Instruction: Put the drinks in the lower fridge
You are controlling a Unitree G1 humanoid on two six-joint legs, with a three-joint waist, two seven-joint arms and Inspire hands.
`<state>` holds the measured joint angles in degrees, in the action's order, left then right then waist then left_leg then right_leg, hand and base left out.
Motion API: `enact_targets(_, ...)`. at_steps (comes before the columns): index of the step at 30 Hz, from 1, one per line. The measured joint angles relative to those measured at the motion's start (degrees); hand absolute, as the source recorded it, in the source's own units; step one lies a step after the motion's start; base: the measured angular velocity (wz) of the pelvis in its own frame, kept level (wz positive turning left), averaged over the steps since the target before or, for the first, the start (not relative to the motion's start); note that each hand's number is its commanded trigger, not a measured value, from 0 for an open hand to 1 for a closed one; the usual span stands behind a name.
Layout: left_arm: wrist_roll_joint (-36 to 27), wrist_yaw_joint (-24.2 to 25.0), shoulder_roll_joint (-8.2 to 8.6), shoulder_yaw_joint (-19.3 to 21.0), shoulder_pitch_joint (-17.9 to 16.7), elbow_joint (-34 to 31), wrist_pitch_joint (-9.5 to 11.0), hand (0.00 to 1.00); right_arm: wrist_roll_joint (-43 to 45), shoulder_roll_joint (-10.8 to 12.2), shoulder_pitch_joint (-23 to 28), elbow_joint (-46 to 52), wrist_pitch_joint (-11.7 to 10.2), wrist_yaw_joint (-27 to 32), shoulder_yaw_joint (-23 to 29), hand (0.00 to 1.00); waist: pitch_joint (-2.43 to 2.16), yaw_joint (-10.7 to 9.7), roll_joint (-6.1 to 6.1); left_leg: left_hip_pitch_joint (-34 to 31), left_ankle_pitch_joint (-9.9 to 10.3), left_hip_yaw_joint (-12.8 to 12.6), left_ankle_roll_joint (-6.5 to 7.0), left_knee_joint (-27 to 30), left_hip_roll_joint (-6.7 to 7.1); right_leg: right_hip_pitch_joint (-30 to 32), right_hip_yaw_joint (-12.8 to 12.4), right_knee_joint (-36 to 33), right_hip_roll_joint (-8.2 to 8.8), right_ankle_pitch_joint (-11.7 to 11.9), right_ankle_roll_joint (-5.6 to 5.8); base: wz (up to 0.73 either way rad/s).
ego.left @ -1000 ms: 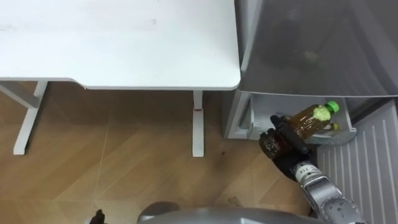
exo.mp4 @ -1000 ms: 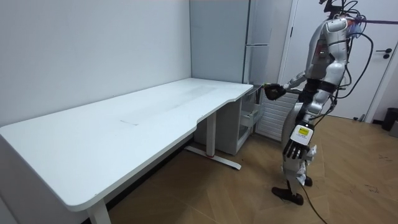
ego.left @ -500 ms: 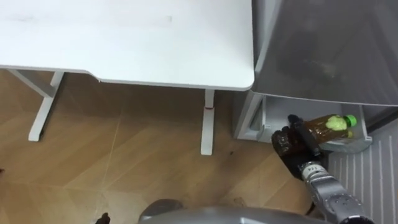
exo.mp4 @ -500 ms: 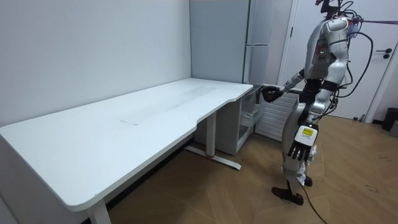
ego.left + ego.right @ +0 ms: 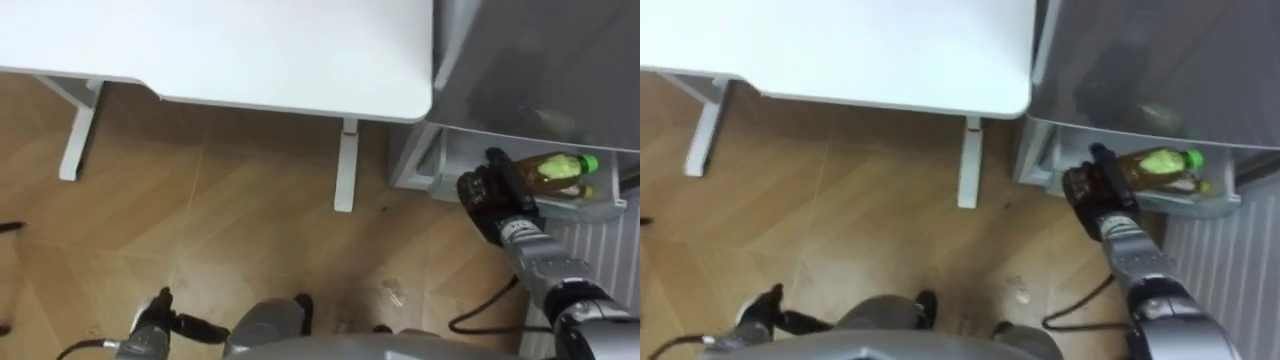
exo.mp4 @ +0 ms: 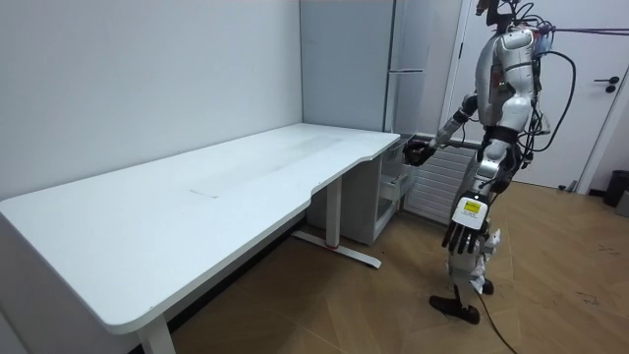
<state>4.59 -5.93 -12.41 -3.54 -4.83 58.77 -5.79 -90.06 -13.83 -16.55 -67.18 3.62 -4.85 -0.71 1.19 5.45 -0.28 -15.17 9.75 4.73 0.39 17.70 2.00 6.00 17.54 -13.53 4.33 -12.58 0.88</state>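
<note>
Along the wall (image 6: 147,79), tabletop (image 6: 197,187): white, long and bare; its rounded corner ends just beside the fridge.
Fridge (image 6: 344,59): tall and grey, at the tabletop's far end; the robot stands upright before it on the wood floor (image 5: 220,220).
Lower compartment (image 5: 440,178): open at the fridge's foot, its pale inner walls showing.
Right hand (image 5: 488,190): at the compartment's mouth on an outstretched arm; fingers curled round the bottle's base end.
Left hand (image 5: 163,318): hangs at the robot's side, low on the left; fingers straight and loosely spread, holding nothing.
Bottle (image 5: 555,170): brown drink, lying sideways in the right hand, green cap (image 5: 591,160) pointing into the lower compartment; whether it rests on anything inside, I cannot tell.
</note>
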Motion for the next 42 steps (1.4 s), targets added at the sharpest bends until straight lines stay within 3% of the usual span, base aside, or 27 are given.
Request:
enact_targets(6, 0.0, 0.0, -0.08, -0.3, 2.8, 0.9, 1.2, 0.00, 0.3, -2.5, -4.4, -3.4, 0.2, 0.6, 2.2, 1.00, 0.67, 1.1, -0.99, -4.3, -2.1, 0.0, 0.17, -1.5, 0.50, 5.9, 0.1, -2.2, 0.93, 0.0, -0.08, 0.02)
enact_targets(9, 0.0, 0.0, -0.27, -1.2, 4.4, 2.0, 1.2, 0.00, 1.2, -3.7, -6.6, -5.5, 0.3, 1.0, 2.1, 1.00, 1.23, 1.2, -1.90, -6.8, -2.7, 0.0, 0.28, -1.5, 0.62, 8.5, 0.2, -2.7, 1.10, 0.1, -0.19, 0.04)
enact_targets(11, -0.1, -0.1, -0.38, -2.1, 5.2, 3.3, 1.2, 0.00, 1.5, -4.5, -8.2, -6.9, 1.7, 1.7, 2.2, 1.00, 1.51, 1.1, -2.39, -8.5, -2.8, 0.1, 0.35, -1.0, 0.68, 10.2, 0.3, -3.4, 1.25, 0.2, -0.24, 0.02)
enact_targets(19, -0.1, -1.0, -1.46, -2.3, 6.6, 5.4, 1.1, 0.00, 2.2, -6.5, -13.3, -7.1, 3.0, 5.1, 4.8, 1.00, 1.62, 0.9, -2.69, -11.6, -3.2, -0.3, 0.54, -0.3, 0.74, 13.9, -0.1, -5.4, 1.69, 0.2, -0.25, -0.02)
enact_targets(20, -0.1, -0.9, -1.65, -2.3, 6.7, 5.4, 1.2, 0.00, 2.4, -6.7, -13.8, -7.1, 3.0, 5.6, 4.7, 0.84, 1.62, 0.8, -2.70, -11.7, -3.2, -0.3, 0.55, -0.3, 0.74, 14.1, -0.1, -5.6, 1.72, 0.2, -0.25, 0.00)
enact_targets(22, -0.4, -1.0, -1.92, -2.3, 7.0, 5.4, 1.2, 0.00, 3.1, -7.1, -14.7, -7.1, 3.5, 7.1, 4.8, 0.00, 1.66, 0.9, -2.77, -12.1, -3.5, -0.9, 0.68, -0.3, 0.76, 15.3, 0.0, -7.2, 2.26, 0.1, -0.20, -0.07)
enact_targets(35, -0.5, -1.4, -2.32, -2.4, 7.0, 6.1, 1.1, 0.00, 3.1, -8.2, -17.6, -7.0, 4.0, 10.7, 6.0, 0.00, 1.88, 0.6, -3.57, -13.5, -4.5, -4.4, 2.19, 0.9, 1.40, 18.4, -0.4, -11.3, 4.92, -0.7, 0.32, -0.04)
enact_targets(42, -0.6, -1.4, -2.34, -2.4, 7.1, 6.0, 0.9, 0.00, 2.9, -8.5, -17.8, -7.1, 4.0, 11.3, 6.0, 0.00, 1.81, 0.8, -3.62, -13.5, -4.8, -6.2, 2.71, 0.9, 1.29, 18.6, -0.6, -11.5, 5.23, -0.4, 0.56, 0.00)
